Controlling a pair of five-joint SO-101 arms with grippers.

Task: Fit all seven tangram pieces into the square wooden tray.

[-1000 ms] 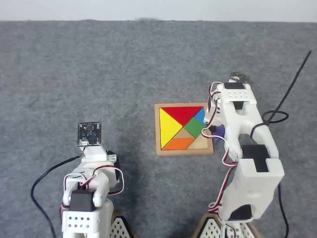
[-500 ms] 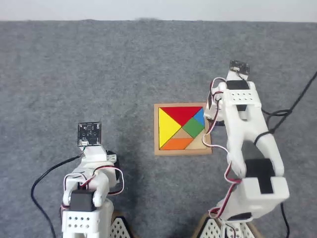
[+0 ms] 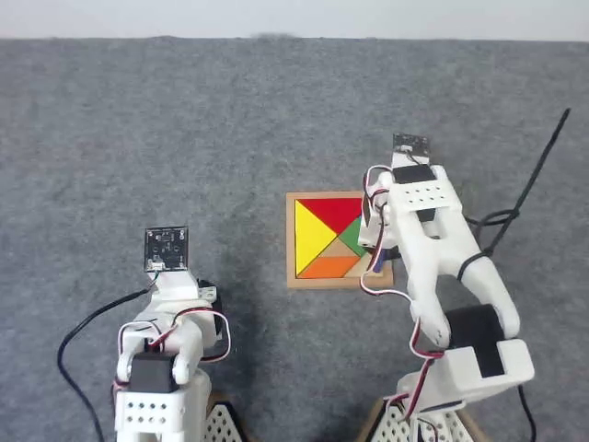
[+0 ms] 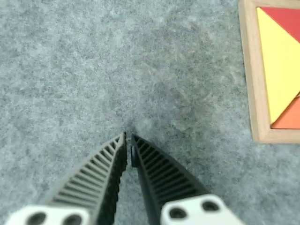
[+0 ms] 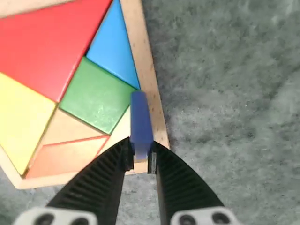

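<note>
Pinching a dark-blue piece (image 5: 140,122) on edge, your R gripper (image 5: 139,157) hangs over the tray (image 5: 139,47) at its near-right corner, just by the right rim; can't tell if the piece touches wood. Tray sits mid-table on the grey carpet (image 3: 184,120). Lying flat inside: red triangle (image 5: 51,42), yellow triangle (image 5: 23,117), green square (image 5: 98,96), light-blue triangle (image 5: 115,51), tan triangle (image 5: 70,129) & orange piece (image 5: 65,157). Pale patch (image 5: 119,129) shows beside the green square, under the held piece. Your L gripper (image 4: 128,138) is well left of the tray, near side, tips pressed together over carpet.
</note>
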